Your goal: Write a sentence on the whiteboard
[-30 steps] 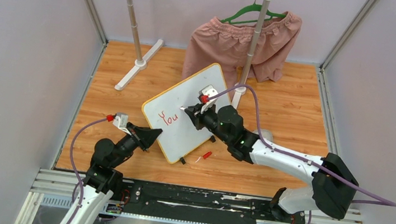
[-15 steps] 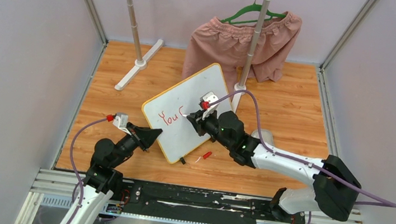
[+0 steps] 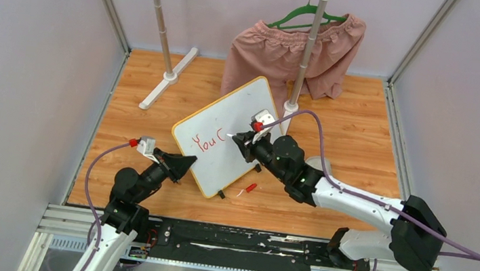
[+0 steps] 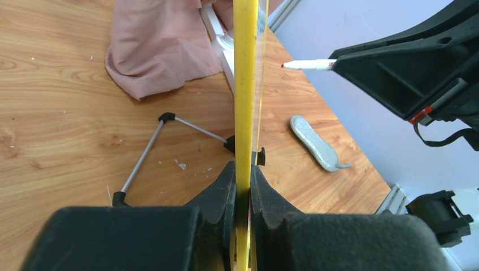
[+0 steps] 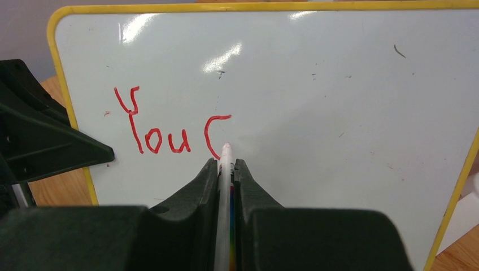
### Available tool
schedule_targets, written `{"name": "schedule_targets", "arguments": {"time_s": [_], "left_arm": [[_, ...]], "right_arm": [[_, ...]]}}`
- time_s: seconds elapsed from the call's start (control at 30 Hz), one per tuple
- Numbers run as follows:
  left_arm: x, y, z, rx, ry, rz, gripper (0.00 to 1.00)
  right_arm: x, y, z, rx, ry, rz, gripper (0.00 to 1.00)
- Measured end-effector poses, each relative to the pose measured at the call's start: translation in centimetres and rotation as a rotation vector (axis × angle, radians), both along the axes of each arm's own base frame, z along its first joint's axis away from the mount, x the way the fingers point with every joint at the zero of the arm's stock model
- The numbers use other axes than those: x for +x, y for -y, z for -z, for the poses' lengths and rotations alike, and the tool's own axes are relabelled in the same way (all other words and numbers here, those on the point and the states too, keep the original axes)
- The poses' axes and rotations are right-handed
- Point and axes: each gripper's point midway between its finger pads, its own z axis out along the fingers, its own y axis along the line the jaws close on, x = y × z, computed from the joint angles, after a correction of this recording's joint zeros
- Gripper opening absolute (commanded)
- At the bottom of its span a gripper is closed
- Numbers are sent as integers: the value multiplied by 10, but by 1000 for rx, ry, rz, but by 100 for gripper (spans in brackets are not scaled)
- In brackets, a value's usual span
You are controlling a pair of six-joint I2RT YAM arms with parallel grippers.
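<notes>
Right gripper (image 5: 226, 164) pinches marker (image 5: 225, 192), tip ahead near sentence (image 5: 169, 132) "You c"; left gripper (image 4: 243, 175) clamps whiteboard (image 5: 316, 84) edge. Press lightly, next letter rightward.

You have bright, even light with faint shadows, white glare patches high on the whiteboard (image 5: 316, 130), and softly blurred wrist-view foregrounds.

One whiteboard (image 3: 226, 117), one marker (image 5: 226, 161), one red cap (image 3: 250, 188), one pair of pink shorts (image 3: 267, 53) and one green hanger (image 3: 290, 16) were there.
</notes>
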Motion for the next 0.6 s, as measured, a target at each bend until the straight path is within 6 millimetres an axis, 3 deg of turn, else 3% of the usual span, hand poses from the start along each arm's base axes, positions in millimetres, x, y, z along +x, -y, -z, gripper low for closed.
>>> {"name": "schedule_targets", "arguments": {"time_s": [0.13,0.6], "left_arm": [[0,0,0,0,0,0,0],[0,0,0,0,1,2,0]], "right_arm": [[0,1,-8,20,15,1,0],[10,2,2,-4,-1,23,0]]}}
